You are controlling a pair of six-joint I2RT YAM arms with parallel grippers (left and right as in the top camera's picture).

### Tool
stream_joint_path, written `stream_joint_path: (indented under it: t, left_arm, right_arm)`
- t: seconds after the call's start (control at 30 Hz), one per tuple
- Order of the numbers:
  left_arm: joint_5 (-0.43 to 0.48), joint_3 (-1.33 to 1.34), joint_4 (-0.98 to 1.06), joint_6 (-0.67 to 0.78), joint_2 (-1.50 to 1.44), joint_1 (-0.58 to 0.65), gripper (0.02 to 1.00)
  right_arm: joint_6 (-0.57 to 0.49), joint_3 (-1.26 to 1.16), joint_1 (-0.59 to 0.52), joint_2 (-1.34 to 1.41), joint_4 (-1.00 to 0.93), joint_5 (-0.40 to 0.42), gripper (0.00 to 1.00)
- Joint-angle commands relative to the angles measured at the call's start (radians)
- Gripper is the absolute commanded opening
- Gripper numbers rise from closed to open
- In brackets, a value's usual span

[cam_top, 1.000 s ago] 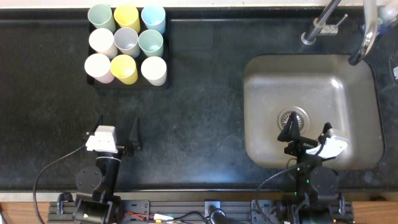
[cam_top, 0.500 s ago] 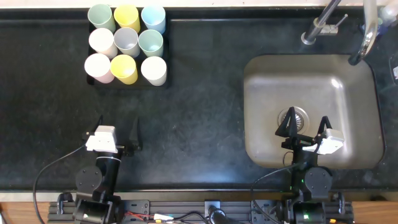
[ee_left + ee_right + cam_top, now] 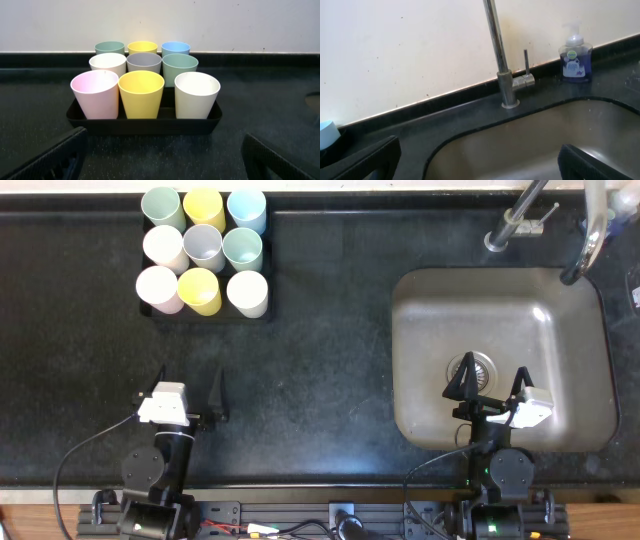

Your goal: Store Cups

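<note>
Top view puts all nine cups upright, mouths up, in a three-by-three block that fills the black tray at the upper left of the frame, on the dark counter. With every slot taken and no loose cup on the counter, I judge the storing finished or nearly so. That would explain why both arms sit low near their bases. The left claw is released and empty, well apart from the tray and facing it. The right claw is also spread wide and holds nothing, hanging over the sink near the drain. From the left wrist view, the pink cup, front yellow cup and cream cup cover most of the two rows behind, so I see only rims there. The tray floor is hidden, and I cannot tell whether any cup is nested inside another. In the right wrist view the faucet runs off the top edge, a soap dispenser stands at the upper right, and a sliver of a blue cup is cut off at the left edge.
</note>
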Motion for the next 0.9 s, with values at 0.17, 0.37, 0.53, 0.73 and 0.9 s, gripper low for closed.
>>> stream_joint_path:
  t: [0.17, 0.37, 0.53, 0.73, 0.9]
  left_arm:
    - [0.01, -0.004, 0.002, -0.004, -0.008, -0.005, 0.998]
    - [0.01, -0.004, 0.002, -0.004, -0.008, -0.005, 0.998]
    - [0.01, -0.004, 0.002, -0.004, -0.008, -0.005, 0.998]
    - [0.01, -0.004, 0.002, -0.004, -0.008, -0.005, 0.998]
    - [0.01, -0.004, 0.002, -0.004, -0.008, -0.005, 0.996]
  right_arm:
    - [-0.082, -0.013, 0.006, -0.011, -0.011, -0.177, 0.998]
    - [-0.251, -0.013, 0.005, -0.011, -0.011, -0.26, 0.998]
    - [-0.24, -0.013, 0.004, -0.011, -0.011, -0.261, 0.998]
    - [-0.24, -0.013, 0.004, -0.011, -0.011, -0.261, 0.996]
    - [-0.24, -0.013, 0.005, -0.011, -0.011, -0.261, 0.996]
